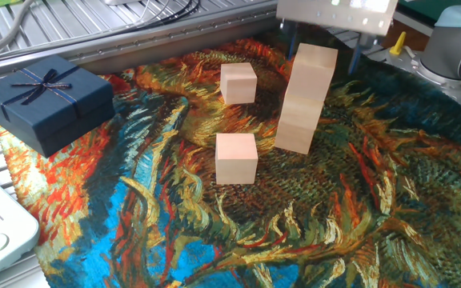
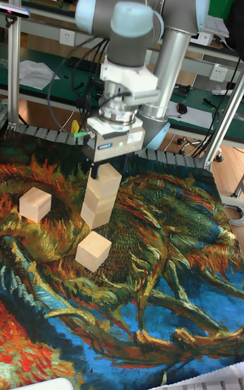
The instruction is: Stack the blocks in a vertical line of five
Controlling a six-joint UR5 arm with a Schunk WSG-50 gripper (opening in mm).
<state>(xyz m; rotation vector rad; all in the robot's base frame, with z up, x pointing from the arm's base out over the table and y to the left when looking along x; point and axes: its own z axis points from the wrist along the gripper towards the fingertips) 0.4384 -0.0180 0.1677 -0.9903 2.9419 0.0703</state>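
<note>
Stack (image 1: 304,98) of 3 blocks stands directly below the jaws, slightly leaning in the fixed view; top block (image 1: 314,62) sits clear of the fingers. Gripper (image 1: 320,50) hovers just above it, jaws spread w/ a finger either side of the top block, holding nothing. In the tall view a finger can be seen reaching down beside the top block.

2 loose blocks left: near block (image 1: 236,158) fwd-left of the jaws, far block (image 1: 238,82) left of the jaws, well apart from each other. Gift box (image 1: 45,98) far left, not involved. All on painted cloth (image 1: 358,200).

Judgement: 3 of 5 done; step in hand = clear the stack, fetch next block. To do well: lift straight up, no sideways drift, then descend centred on the near block, fingers square to its faces.
</note>
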